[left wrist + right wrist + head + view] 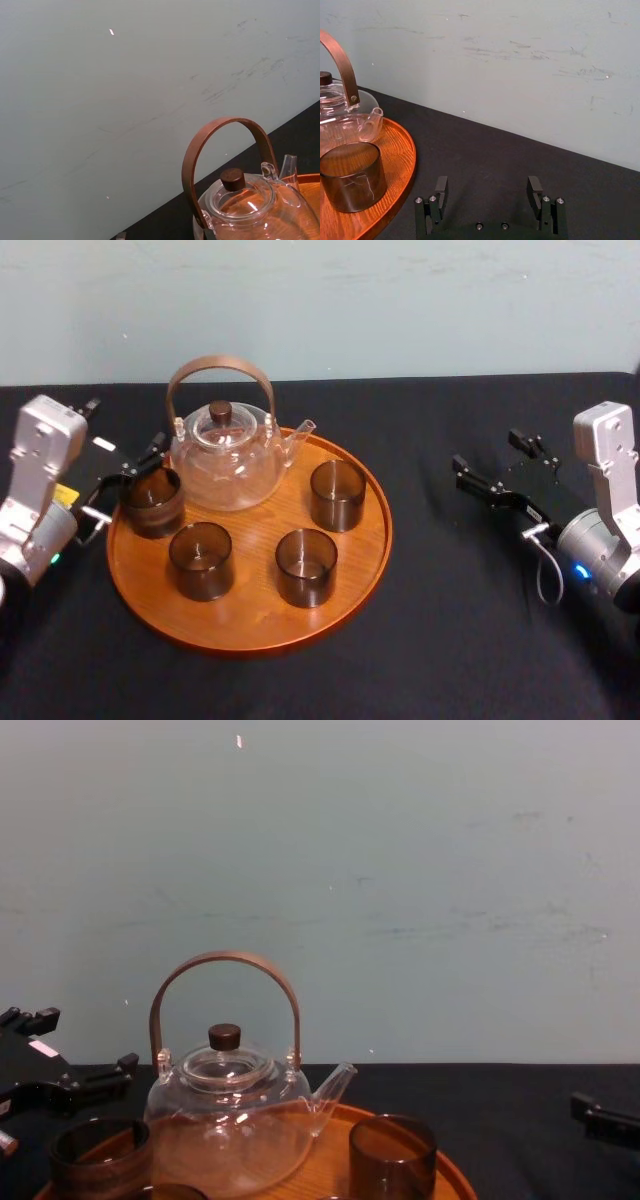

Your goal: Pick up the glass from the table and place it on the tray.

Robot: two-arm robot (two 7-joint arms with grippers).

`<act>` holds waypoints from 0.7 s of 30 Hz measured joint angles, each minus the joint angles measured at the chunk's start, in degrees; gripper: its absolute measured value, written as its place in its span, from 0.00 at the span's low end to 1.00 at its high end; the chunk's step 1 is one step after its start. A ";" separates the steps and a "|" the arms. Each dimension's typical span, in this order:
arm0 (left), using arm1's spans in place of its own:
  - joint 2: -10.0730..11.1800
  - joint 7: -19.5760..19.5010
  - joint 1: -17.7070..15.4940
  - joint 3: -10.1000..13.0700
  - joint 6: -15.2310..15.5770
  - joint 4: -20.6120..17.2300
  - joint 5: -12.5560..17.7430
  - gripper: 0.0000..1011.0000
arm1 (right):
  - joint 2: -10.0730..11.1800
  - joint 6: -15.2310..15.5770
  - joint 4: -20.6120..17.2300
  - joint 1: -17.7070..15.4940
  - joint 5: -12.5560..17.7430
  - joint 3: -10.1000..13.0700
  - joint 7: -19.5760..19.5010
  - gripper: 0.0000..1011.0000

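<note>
A round orange-brown wooden tray carries the dark smoky glass, upright at its left rim. Close behind it, the left gripper is spread open, empty; the right gripper gapes wide off the tray's right

The tray is smooth wood with a visible grain and a soft varnished gloss. On it are a clear, shiny glass teapot with a bent wooden handle and dark knob, and glasses of smoky, glossy glass. The surface is covered in matt black cloth, and the right gripper has matt black fingers, perhaps plastic.
</note>
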 joint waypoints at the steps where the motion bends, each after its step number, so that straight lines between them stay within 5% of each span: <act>1: 0.00 0.00 0.00 0.00 0.00 0.00 0.00 0.99 | 0.01 0.00 0.00 0.00 0.01 0.00 0.00 0.99; 21: 0.00 0.00 0.00 0.00 0.00 0.00 0.00 0.99 | 0.04 0.00 -0.02 0.00 0.05 0.00 0.00 0.99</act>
